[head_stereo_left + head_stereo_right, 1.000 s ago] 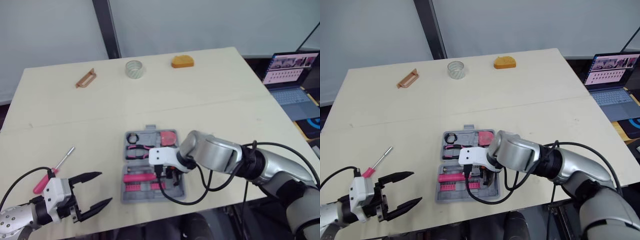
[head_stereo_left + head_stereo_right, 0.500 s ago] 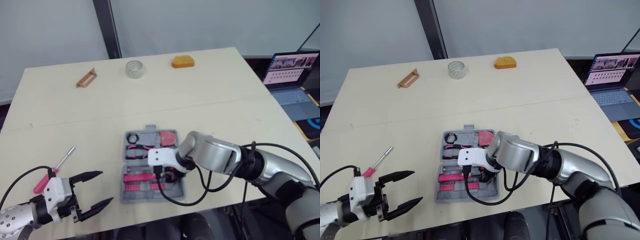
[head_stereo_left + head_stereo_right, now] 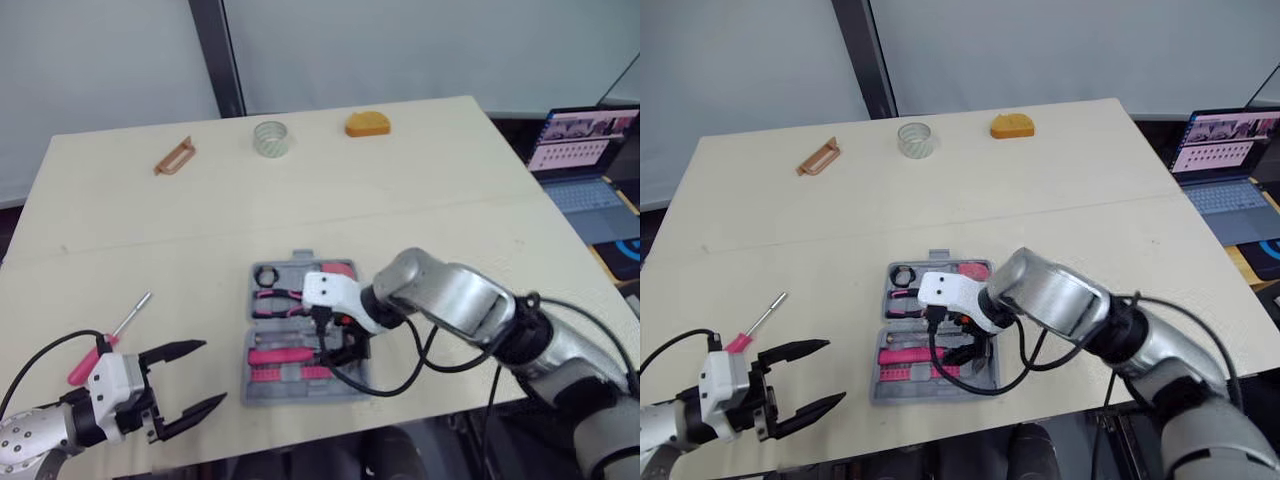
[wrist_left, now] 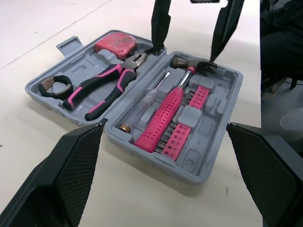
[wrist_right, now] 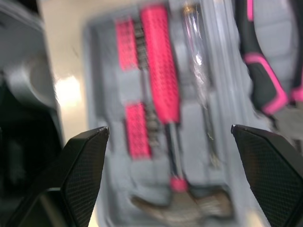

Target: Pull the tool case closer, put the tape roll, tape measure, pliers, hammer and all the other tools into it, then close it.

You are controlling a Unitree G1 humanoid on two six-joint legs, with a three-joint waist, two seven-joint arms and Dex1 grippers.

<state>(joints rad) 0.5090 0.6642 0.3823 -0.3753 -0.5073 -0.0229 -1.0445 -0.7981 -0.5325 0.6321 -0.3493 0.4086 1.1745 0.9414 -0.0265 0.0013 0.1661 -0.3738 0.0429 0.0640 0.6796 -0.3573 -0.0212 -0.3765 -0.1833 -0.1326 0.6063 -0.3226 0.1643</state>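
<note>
I see left gripper (image 3: 212, 373) nearest, fingers apart, empty. Screwdriver (image 3: 112, 338) just beyond it. Right gripper (image 4: 185, 54) fingers spread over hammer (image 4: 165, 116) in open tool case (image 4: 208, 142). Pliers (image 4: 102, 85) inside too. Clear glass (image 3: 268, 137) far off; orange item (image 3: 367, 123) near it, perhaps a bread slice.

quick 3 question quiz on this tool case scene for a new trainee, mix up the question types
1. True or false: the grey plastic tool case is closed.
2. Where does the pink-handled screwdriver lie?
A. inside the case
B. on the pale table, to the robot's left of the case
C. next to the laptop
3. Fill in: the right gripper, above the case, has its fingers ___ (open or shut).

Key
1. False: both halves lie flat, with the tools showing.
2. B
3. open
</note>
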